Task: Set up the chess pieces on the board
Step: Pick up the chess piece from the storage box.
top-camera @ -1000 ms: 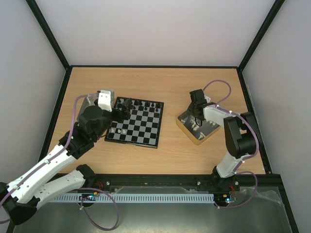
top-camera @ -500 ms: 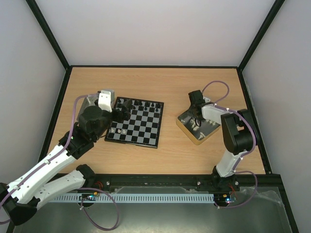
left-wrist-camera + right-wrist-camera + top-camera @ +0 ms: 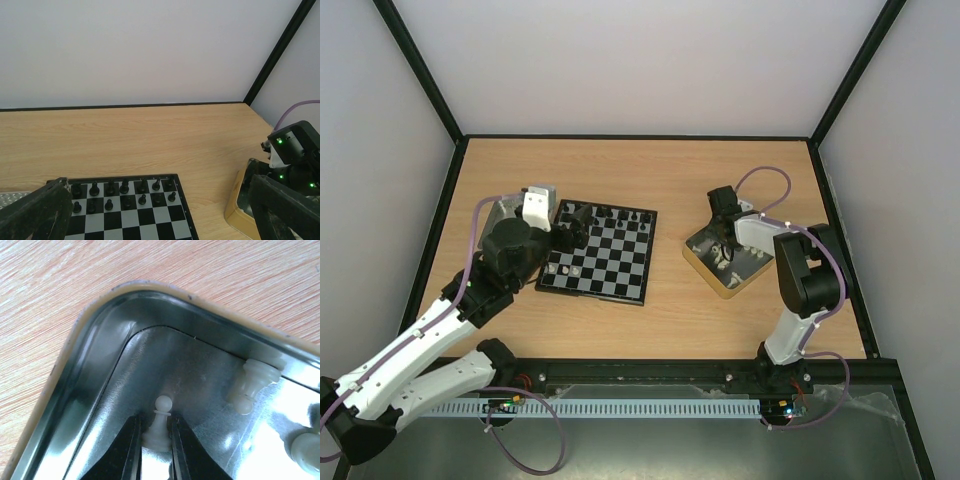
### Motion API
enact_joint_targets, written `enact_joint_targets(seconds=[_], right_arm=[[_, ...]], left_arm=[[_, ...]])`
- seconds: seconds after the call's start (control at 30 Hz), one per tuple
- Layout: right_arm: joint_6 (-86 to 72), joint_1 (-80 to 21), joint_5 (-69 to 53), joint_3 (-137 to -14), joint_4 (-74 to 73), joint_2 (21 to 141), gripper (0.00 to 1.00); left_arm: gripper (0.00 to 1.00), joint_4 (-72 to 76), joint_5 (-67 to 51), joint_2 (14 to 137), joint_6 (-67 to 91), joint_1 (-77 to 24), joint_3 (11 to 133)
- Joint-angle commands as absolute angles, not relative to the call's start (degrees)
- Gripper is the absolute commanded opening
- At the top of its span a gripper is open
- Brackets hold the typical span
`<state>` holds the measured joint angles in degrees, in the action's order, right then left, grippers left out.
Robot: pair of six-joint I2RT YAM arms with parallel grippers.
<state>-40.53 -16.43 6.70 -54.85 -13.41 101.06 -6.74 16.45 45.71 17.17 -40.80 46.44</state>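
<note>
The board (image 3: pixel 605 262) lies left of centre, with black pieces (image 3: pixel 610 213) along its far rows and two white chess pieces (image 3: pixel 568 270) near its front left. My left gripper (image 3: pixel 570 228) hovers open over the board's far left corner; in its wrist view the board (image 3: pixel 130 215) shows between the spread fingers (image 3: pixel 35 212). My right gripper (image 3: pixel 723 240) reaches into the gold-sided tin (image 3: pixel 705 262). There its jaws (image 3: pixel 156 432) press both sides of a white pawn (image 3: pixel 161 412) lying on its side near the tin's corner.
More white pieces (image 3: pixel 252 382) lie loose on the tin's metal floor, one at the right edge (image 3: pixel 305 447). The tin's curved rim (image 3: pixel 100 325) is close to the left of the fingers. A grey metal tray (image 3: pixel 500 210) sits under the left arm.
The right gripper's jaws have come together on the white pawn inside the tin. The left arm has stayed where it was, open over the board.
</note>
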Motion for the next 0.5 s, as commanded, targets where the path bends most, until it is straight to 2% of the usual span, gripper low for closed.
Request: enact_joint_targets(seconds=[0.0, 0.27, 0.37, 0.47], right_arm=[[-39.98, -16.02, 8.52, -54.25, -12.89, 100.29, 0.11], [-35.28, -16.03, 3.82, -49.99, -7.74, 84.02, 0.11], [-31.92, -16.04, -3.78, -47.66, -3.68, 77.29, 0.11], [-29.57, -16.0, -17.34, -44.82, 2.92, 71.03, 0.12]], left_arm=[[0.97, -5.61, 15.28, 45.53, 17.89, -40.43, 45.96], [0.99, -5.25, 8.69, 49.22, 20.5, -40.21, 48.58], [0.99, -5.27, 4.06, 51.45, 22.98, -39.92, 51.59], [1.0, -5.34, -2.01, 54.52, 24.8, -39.8, 55.64]])
